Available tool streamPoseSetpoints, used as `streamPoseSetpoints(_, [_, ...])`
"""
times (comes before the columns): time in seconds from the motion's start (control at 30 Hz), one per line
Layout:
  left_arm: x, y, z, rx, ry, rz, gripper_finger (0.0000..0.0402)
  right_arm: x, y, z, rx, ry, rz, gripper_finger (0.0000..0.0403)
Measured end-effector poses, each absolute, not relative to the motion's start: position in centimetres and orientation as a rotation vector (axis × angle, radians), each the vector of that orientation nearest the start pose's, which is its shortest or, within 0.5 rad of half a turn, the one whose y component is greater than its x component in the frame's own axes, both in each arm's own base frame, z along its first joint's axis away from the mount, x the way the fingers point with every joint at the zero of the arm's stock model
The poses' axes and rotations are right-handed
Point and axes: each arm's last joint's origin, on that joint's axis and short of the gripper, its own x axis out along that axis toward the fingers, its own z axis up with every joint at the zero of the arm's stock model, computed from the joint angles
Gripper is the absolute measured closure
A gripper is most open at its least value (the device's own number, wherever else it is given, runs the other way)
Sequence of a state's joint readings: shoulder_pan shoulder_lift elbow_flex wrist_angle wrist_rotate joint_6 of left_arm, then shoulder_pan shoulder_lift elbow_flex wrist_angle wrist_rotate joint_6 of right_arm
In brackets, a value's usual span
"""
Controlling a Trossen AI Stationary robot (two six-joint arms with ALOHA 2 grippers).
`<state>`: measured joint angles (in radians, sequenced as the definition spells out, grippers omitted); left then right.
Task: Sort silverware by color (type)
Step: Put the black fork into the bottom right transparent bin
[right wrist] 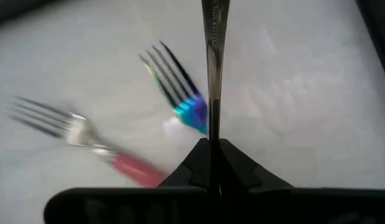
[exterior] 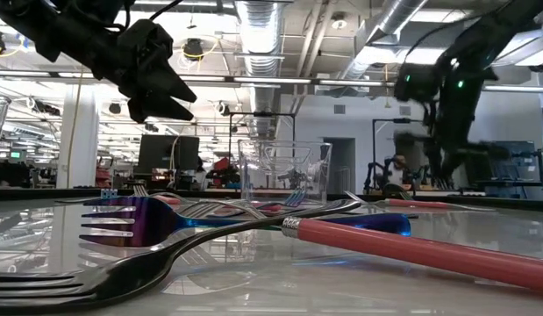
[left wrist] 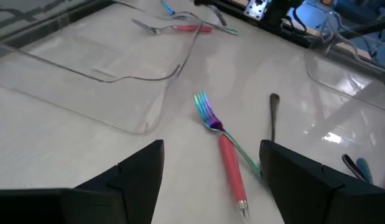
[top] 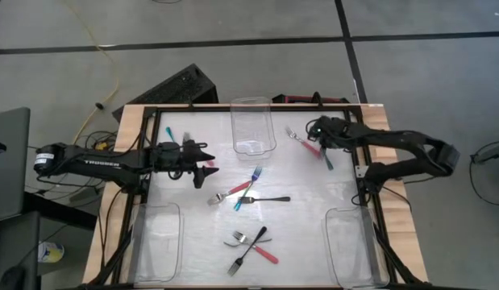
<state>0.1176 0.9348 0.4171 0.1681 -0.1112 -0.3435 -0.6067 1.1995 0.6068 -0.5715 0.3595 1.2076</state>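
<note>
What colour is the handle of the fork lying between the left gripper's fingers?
Red handle, clearest in left wrist view.

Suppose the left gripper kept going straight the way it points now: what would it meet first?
Probably the red-handled fork with silver tines, lying on the white table between the open left gripper's fingers; depth is uncertain.

A glossy dark metal fork handle (right wrist: 211, 56) is seen clamped between the right gripper (right wrist: 212, 163) jaws. Beyond them, iridescent polished tines (right wrist: 170, 74) gleam. Clear, smooth plastic bins (top: 252, 125) are seen on a glossy white tabletop (top: 305, 217) edged in pale wood (top: 130, 121).
</note>
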Motion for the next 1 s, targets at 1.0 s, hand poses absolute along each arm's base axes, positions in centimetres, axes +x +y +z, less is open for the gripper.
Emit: streamPoseSetpoints(1.0, [19.5, 2.5, 21.4, -0.22, 0.317, 0.266, 0.0152, 16.3, 9.1, 32.5, 1.075, 0.967, 0.178, 0.0368])
